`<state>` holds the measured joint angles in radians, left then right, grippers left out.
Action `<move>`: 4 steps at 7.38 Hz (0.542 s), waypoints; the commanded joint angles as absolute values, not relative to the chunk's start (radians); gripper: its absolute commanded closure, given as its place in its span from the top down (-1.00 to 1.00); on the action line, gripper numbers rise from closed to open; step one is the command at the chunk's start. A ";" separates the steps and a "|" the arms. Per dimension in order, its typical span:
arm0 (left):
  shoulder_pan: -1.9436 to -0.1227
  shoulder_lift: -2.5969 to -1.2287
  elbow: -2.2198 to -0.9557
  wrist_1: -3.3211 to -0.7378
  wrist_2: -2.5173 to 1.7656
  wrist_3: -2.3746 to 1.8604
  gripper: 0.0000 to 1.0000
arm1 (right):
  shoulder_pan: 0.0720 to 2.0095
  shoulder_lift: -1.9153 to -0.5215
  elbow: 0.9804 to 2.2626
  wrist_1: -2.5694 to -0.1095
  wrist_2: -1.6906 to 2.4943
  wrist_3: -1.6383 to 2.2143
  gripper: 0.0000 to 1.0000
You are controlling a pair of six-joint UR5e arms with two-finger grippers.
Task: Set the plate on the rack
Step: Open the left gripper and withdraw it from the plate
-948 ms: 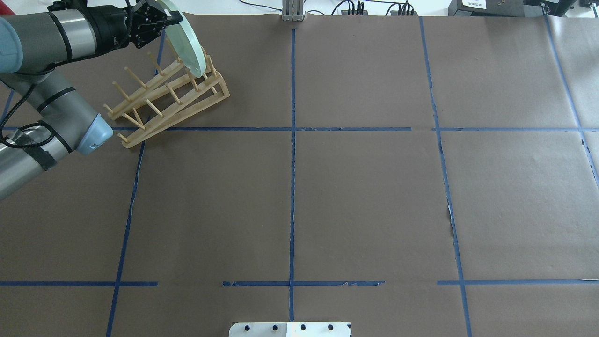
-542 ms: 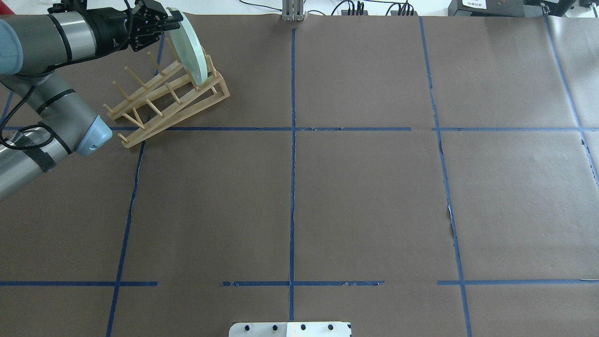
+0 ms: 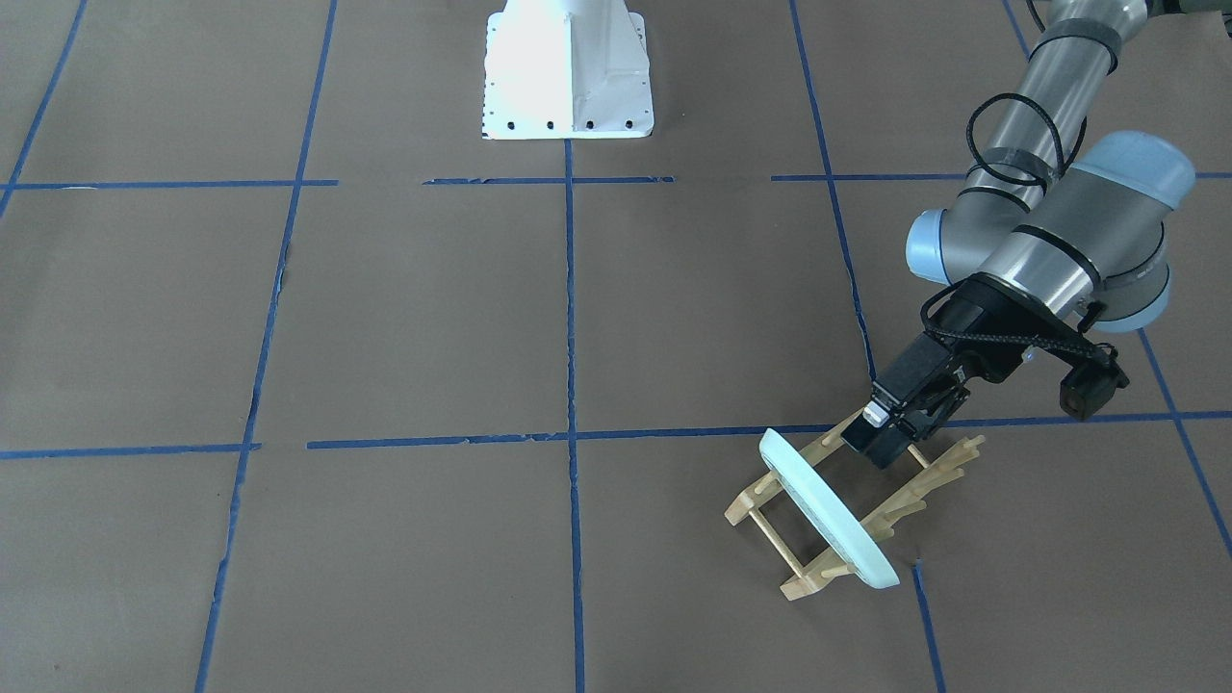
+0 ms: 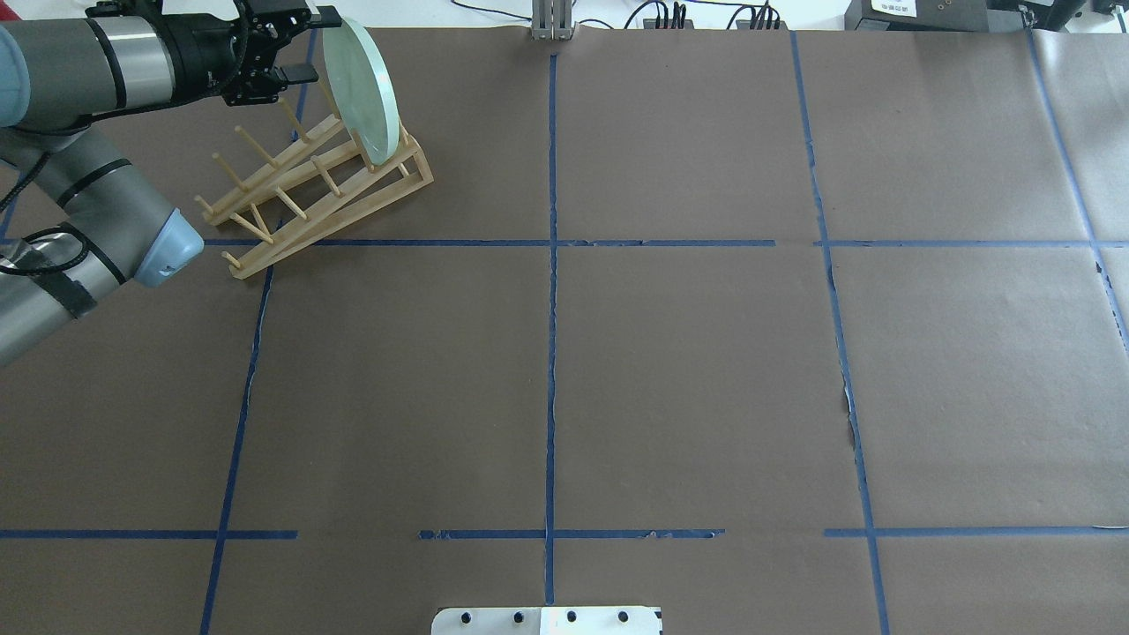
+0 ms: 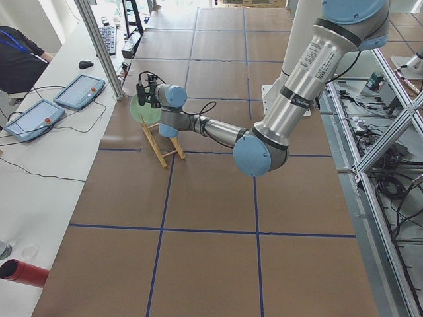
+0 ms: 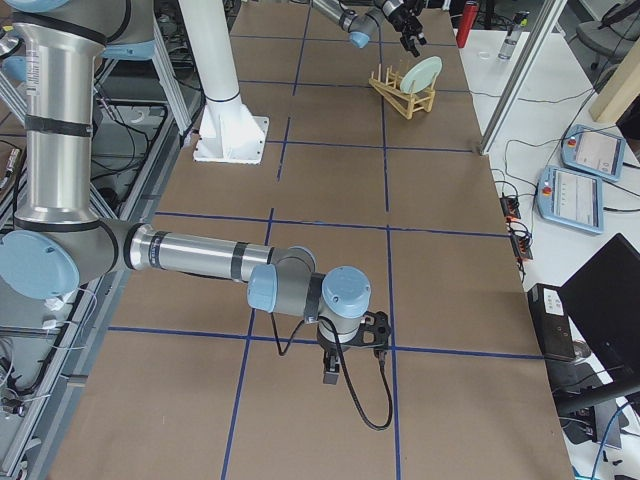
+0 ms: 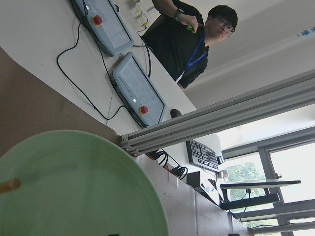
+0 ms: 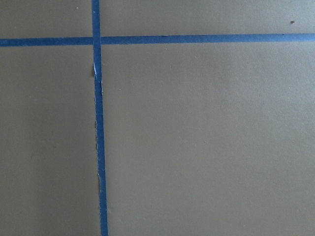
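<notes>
The left claw (image 4: pixel 309 44) now stands wide, its fingers spread clear of the rim it pinched earlier, and it has drawn back slightly. The plate (image 4: pixel 360 88) stands on edge among the far-end pegs of the rack (image 4: pixel 291 190), more upright than before and unsupported by the claw. The placement looks done. What remains is likely a clean retreat over the desk (image 4: pixel 670 370). I cannot tell the right claw's state.

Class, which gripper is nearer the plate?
Left. The left gripper hangs just beside the plate, which stands in the rack; the right gripper hangs far away on the robot's other side.
</notes>
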<state>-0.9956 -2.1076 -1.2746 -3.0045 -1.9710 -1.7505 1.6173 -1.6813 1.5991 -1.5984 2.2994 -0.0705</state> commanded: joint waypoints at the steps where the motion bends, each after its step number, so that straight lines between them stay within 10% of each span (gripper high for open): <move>1: -1.066 -2.051 -1.388 -2.691 -2.214 -1.590 1.00 | 1.617 -1.681 1.598 -1.598 2.299 -0.071 1.00; 4: -1.144 -1.852 -1.627 -2.138 -2.230 -0.935 1.00 | 1.618 -1.681 1.600 -1.598 2.299 -0.071 1.00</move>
